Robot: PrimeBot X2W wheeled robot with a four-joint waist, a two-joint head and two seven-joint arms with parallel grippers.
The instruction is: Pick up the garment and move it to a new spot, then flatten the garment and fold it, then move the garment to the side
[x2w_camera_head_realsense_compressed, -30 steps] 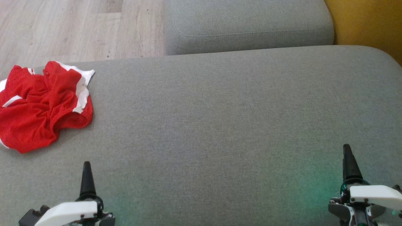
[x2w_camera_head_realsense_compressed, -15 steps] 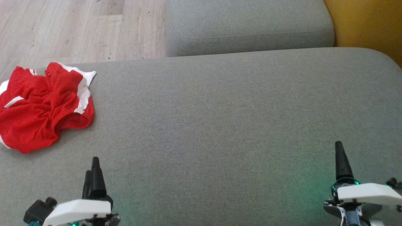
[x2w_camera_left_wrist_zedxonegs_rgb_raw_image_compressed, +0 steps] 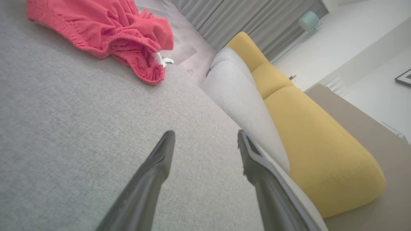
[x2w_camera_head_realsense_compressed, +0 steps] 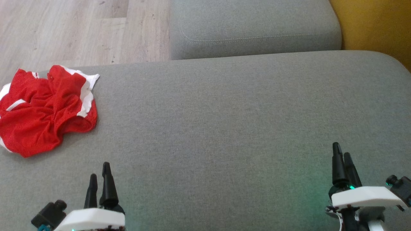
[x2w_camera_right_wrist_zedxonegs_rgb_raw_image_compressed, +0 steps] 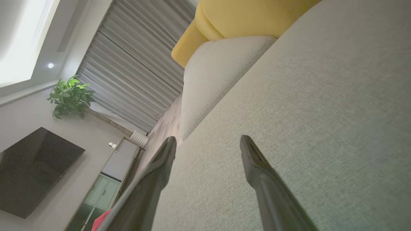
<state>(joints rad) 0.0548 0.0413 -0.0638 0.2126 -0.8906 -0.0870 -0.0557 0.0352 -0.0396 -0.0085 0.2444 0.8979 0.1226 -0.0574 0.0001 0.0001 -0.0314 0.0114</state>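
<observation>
Shorts (x2w_camera_head_realsense_compressed: pixel 45 109) of red mesh lie crumpled at the far left corner of the grey sofa cushion (x2w_camera_head_realsense_compressed: pixel 224 112) — every step looks undone — with the left gripper (x2w_camera_head_realsense_compressed: pixel 99 170) and the right gripper (x2w_camera_head_realsense_compressed: pixel 341 149) hovering short of them, fingers spread, empty.

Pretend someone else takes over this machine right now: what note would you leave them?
Left gripper: open, empty, over the near left of the grey cushion.
Right gripper: open, empty, over the cushion's near right.
Red garment: crumpled in a heap at the cushion's far left edge, apart from both grippers.
Done: nothing yet, judging by the heap.
Left: pick it up, move it, flatten, fold, set aside.
</observation>
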